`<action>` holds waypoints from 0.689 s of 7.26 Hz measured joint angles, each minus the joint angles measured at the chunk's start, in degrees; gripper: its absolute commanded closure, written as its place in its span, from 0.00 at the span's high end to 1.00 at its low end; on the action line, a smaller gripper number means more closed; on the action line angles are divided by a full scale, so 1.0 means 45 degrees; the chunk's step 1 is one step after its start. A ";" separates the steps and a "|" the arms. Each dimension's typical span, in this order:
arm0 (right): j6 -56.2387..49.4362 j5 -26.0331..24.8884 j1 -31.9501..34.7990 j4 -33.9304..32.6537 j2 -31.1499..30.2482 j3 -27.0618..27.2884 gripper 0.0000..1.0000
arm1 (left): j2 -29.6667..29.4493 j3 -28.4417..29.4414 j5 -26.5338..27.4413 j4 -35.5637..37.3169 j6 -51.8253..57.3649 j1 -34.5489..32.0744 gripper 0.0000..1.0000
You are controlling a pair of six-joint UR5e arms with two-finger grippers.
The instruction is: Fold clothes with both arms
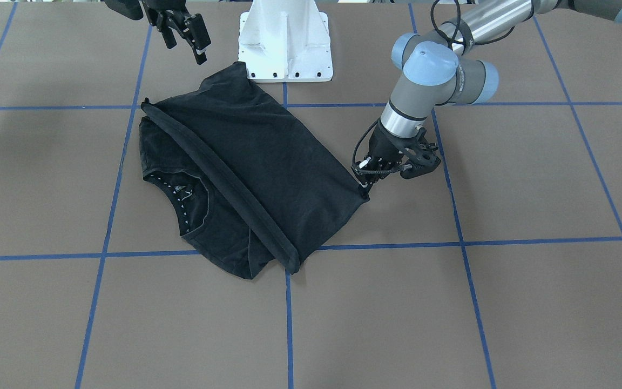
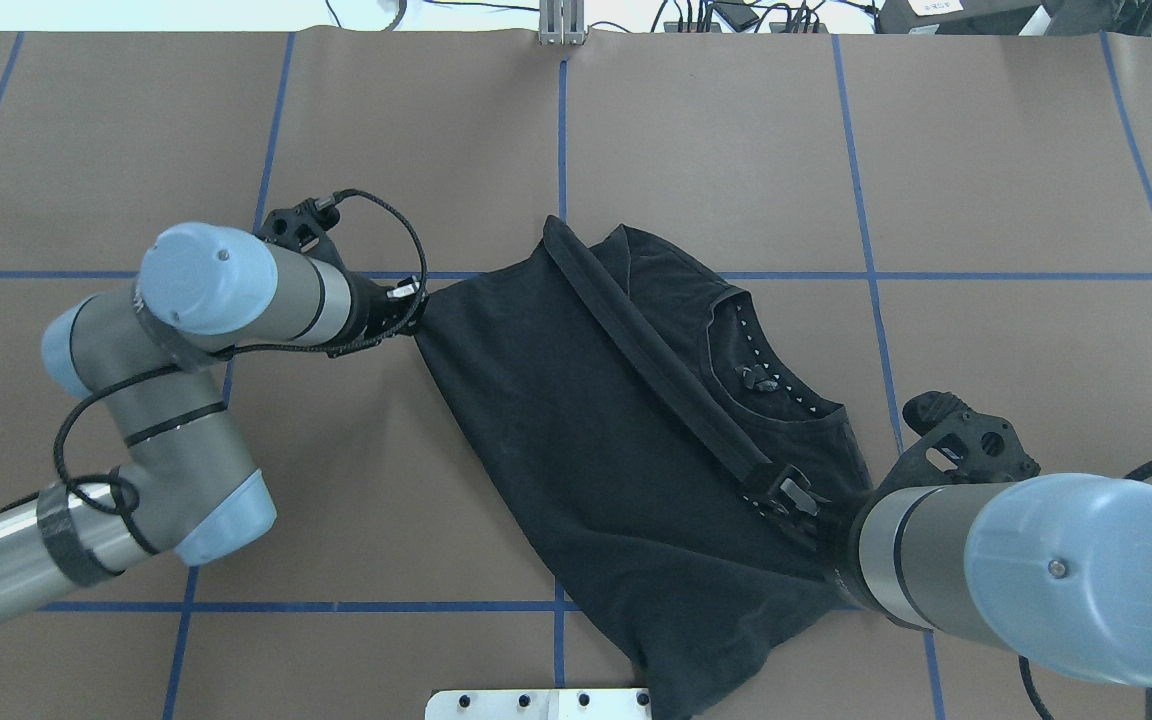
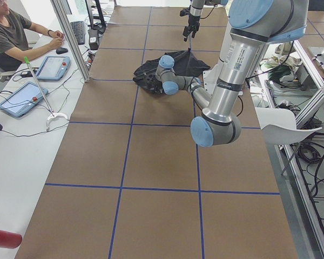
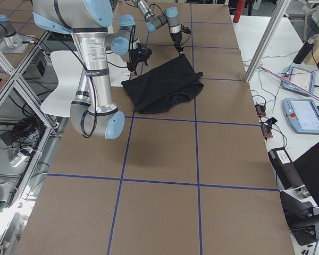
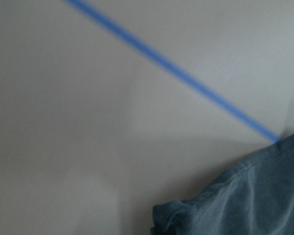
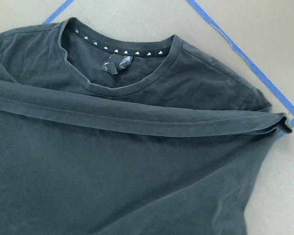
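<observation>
1. the black short-sleeved cloth t-shirt [image 1: 268, 151] lies on the brown paper-covered table with blue tape grid [image 1: 505, 302]. its lower half is doubled up, so the rolled hem band [image 1: 224, 178] runs slantwise beside the ribbed collar with white triangles [image 6: 122, 49].
2. the left black two-finger gripper [image 1: 366, 183] sits low, touching one fold corner of the shirt. its wrist view is blurred, but its jaws are shut and pinch the cloth.
3. the right black two-finger gripper [image 1: 186, 49] hangs above the shirt's other end, near the end of the hem band, jaws spread and holding nothing.
4. the step looks like turning the whole folded shirt on the table. the left gripper needs to drag its corner round alone, then let go, while the right stays open above.
5. a one-sided pull would likely turn the shirt with its fold kept.
</observation>
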 measured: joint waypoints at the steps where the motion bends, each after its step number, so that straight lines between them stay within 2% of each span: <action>1: 0.0000 0.0009 0.0095 -0.0004 0.0000 0.0000 1.00 | -0.1101 0.1357 -0.0017 -0.0114 0.0423 -0.0644 0.00; 3: -0.0047 0.0002 0.0305 0.0006 0.0000 -0.0016 1.00 | -0.3260 0.5162 -0.0023 -0.1736 0.1254 -0.1812 0.00; 4: -0.0151 -0.0047 0.0391 0.0016 0.0004 -0.0054 1.00 | -0.4163 0.7238 0.0089 -0.3036 0.1689 -0.2273 0.10; 5: -0.0256 -0.0150 0.0442 0.0052 0.0012 -0.0160 1.00 | -0.4972 0.9053 0.0438 -0.4232 0.2125 -0.2608 0.52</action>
